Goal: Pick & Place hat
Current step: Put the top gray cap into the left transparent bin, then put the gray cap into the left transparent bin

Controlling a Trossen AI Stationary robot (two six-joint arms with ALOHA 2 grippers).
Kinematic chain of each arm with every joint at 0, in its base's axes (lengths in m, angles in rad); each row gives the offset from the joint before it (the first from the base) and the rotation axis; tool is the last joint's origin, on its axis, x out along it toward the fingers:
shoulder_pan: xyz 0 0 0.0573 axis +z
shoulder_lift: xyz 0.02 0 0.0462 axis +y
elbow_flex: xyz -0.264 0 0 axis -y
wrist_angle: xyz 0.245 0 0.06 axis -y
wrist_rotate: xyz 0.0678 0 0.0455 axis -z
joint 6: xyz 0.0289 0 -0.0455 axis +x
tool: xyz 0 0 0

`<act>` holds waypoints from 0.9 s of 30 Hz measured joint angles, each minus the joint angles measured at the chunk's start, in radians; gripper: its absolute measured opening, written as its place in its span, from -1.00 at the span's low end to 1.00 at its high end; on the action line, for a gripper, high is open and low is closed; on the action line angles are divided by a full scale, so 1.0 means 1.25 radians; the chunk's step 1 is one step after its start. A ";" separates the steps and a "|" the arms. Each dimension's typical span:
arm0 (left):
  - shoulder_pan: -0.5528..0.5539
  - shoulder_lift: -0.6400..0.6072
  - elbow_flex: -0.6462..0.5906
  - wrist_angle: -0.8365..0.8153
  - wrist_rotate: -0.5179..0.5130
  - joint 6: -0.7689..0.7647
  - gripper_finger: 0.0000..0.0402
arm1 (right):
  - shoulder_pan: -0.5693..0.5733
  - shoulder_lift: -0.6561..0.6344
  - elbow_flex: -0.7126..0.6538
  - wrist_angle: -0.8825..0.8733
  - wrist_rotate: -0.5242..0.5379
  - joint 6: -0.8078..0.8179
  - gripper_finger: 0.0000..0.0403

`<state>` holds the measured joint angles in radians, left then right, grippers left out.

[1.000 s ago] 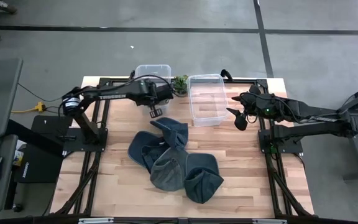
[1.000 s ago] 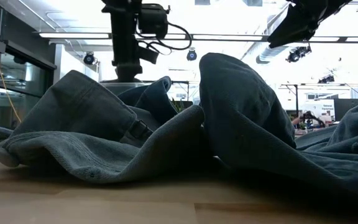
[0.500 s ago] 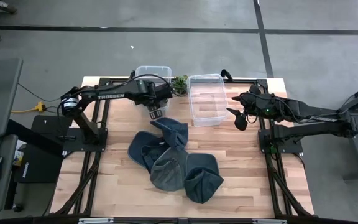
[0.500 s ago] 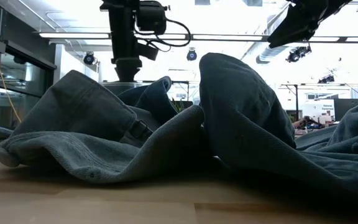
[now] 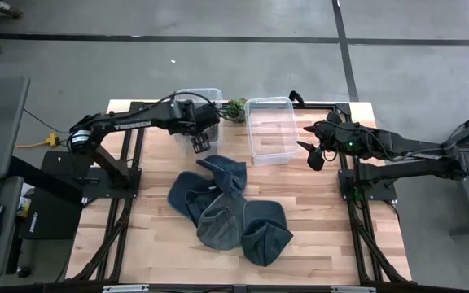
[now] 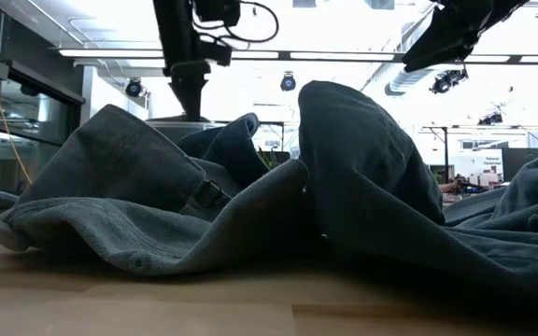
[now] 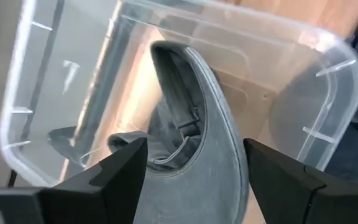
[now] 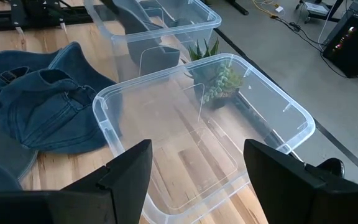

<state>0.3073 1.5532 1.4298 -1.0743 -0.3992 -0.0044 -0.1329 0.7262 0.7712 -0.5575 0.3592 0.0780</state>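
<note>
A grey-blue denim hat (image 7: 210,124) lies inside the left clear bin (image 7: 328,81) at the table's far edge, its hollow side and back strap showing. My left gripper (image 7: 196,146) hangs open over it, one finger on either side, touching nothing; the high view shows this gripper (image 5: 200,143) by that bin (image 5: 187,92). Several more denim hats (image 5: 226,203) lie heaped on the table's middle. My right gripper (image 5: 314,156) waits open beside the right clear bin (image 5: 269,150).
The right bin (image 8: 278,106) holds nothing. A small green plant (image 5: 236,108) stands between the two bins at the far edge. In the low view the hat heap (image 6: 250,187) fills the foreground. Bare wood lies left and right of the heap.
My left gripper has risen a little, staying over the left bin. The heap of hats and my right arm have kept still.
</note>
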 joint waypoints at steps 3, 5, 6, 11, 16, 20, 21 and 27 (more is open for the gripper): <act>0.000 -0.002 0.049 -0.031 -0.004 -0.001 0.29 | 0.000 0.000 0.000 0.000 0.000 0.000 0.24; 0.000 -0.002 0.084 -0.055 0.001 -0.008 0.29 | 0.000 0.000 0.000 0.000 -0.002 0.001 0.24; 0.000 -0.002 0.101 -0.061 0.003 -0.012 0.29 | 0.000 0.000 0.000 0.000 -0.003 0.001 0.24; 0.000 -0.002 0.150 -0.092 0.020 -0.029 0.29 | 0.000 0.000 0.000 -0.006 -0.018 0.002 0.24; 0.000 -0.002 0.189 -0.121 0.058 -0.085 0.29 | 0.000 0.000 0.000 -0.019 -0.026 0.001 0.24; -0.017 -0.002 0.206 -0.133 0.105 -0.123 0.29 | 0.000 0.000 0.000 -0.027 -0.027 0.000 0.24; -0.027 -0.002 0.207 -0.132 0.109 -0.126 0.29 | 0.000 0.000 0.000 -0.030 -0.027 0.000 0.24; -0.119 -0.018 0.209 -0.119 0.137 -0.154 0.29 | 0.000 0.000 0.000 -0.040 -0.026 0.000 0.24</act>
<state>0.1579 1.5308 1.6905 -1.2225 -0.2278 -0.1964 -0.1329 0.7264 0.7712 -0.6075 0.3269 0.0784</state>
